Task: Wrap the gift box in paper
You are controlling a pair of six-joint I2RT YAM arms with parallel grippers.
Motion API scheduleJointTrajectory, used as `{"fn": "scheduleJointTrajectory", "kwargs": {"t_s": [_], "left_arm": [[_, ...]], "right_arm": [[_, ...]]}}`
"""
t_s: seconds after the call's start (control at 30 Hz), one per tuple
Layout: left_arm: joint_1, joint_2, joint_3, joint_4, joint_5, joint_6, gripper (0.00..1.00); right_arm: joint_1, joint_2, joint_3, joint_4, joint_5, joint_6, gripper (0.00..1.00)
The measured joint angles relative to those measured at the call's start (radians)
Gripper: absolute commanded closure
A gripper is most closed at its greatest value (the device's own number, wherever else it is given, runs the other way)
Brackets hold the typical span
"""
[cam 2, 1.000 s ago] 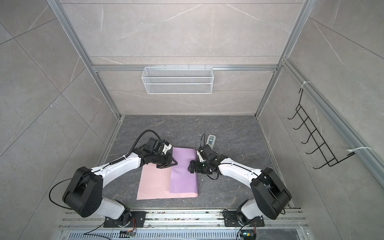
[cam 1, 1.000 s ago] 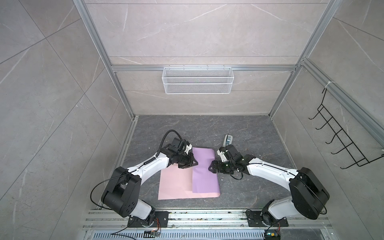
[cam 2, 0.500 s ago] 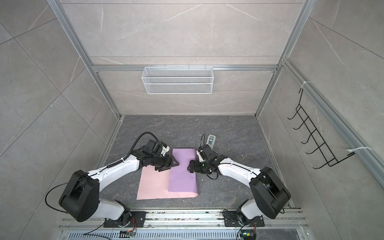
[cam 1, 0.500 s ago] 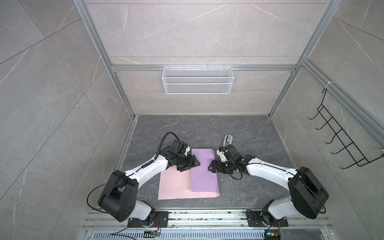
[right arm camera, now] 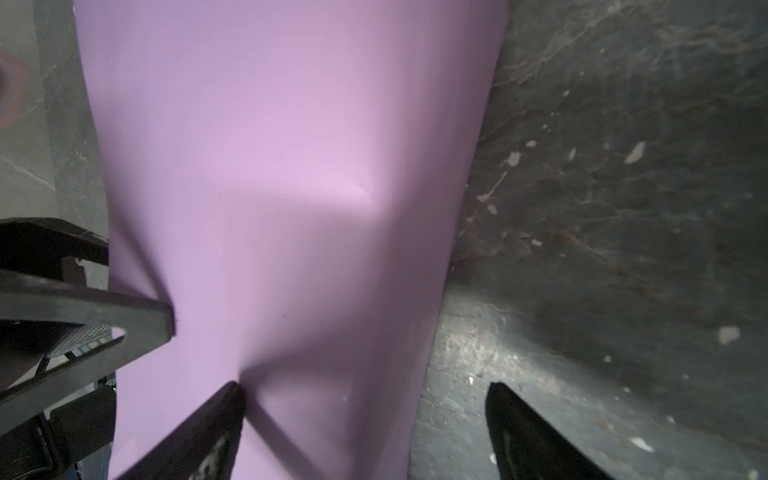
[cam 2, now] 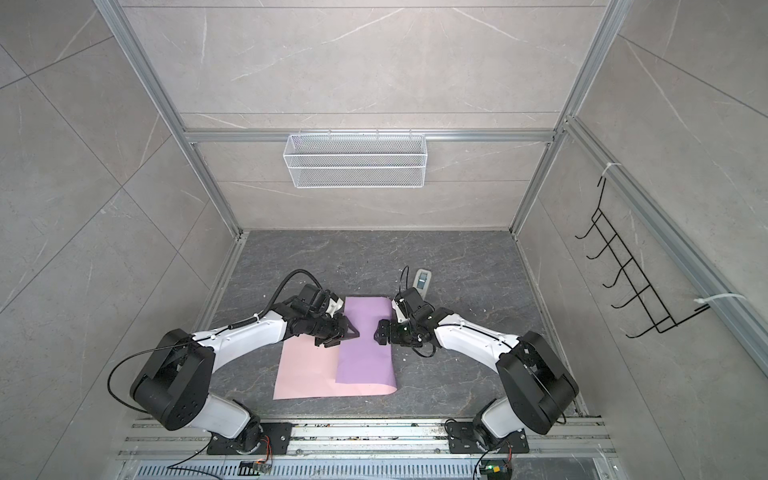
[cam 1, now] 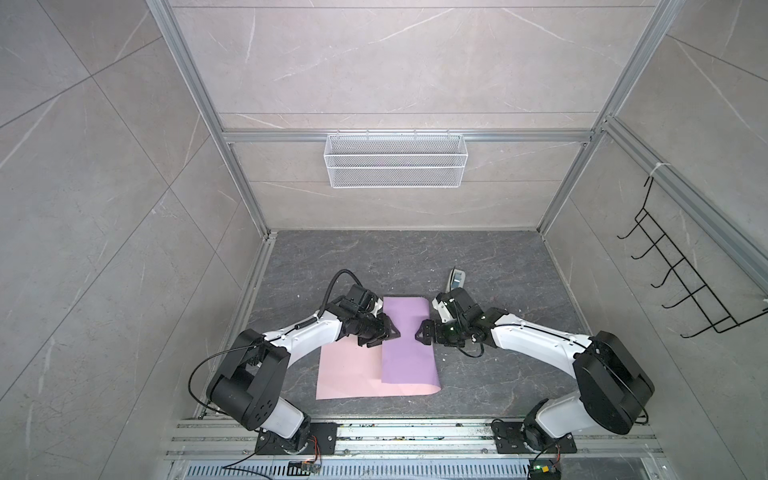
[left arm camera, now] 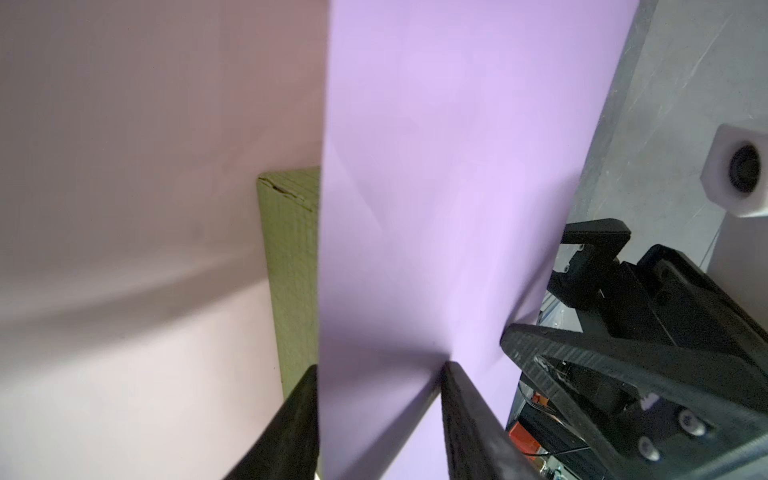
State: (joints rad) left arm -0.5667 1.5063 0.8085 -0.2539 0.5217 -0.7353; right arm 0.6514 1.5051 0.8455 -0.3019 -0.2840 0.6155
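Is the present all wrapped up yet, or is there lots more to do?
Not yet. Done: one side of the paper is folded over the gift box, lilac face up; only a green strip peeks out. In hand: the left gripper, open, straddles the flap's edge, and the right gripper stands open opposite. Left: the pink half lies flat, and no end is folded in.

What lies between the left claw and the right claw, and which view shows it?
The lilac flap of the paper fills the gap between the left claw and the right claw, in both top views.
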Motion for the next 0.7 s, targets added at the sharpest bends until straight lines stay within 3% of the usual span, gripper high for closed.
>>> {"fn": "scheduleJointTrajectory", "kwargs": {"t_s": [0.23, 0.53, 0.7], "left_arm": [[0.006, -0.022, -0.039, 0.048, 0.008, 0.0, 0.68], [0.006, -0.038, -0.066, 0.082, 0.008, -0.004, 0.72], [0.006, -0.043, -0.073, 0.096, 0.007, -0.01, 0.73]], "right_arm": [[-0.006, 0.0, 0.047, -0.063, -0.005, -0.018, 0.09], [-0.058, 0.02, 0.096, -0.084, -0.086, -0.045, 0.29], [-0.074, 0.062, 0.118, -0.116, -0.118, -0.072, 0.34]]}}
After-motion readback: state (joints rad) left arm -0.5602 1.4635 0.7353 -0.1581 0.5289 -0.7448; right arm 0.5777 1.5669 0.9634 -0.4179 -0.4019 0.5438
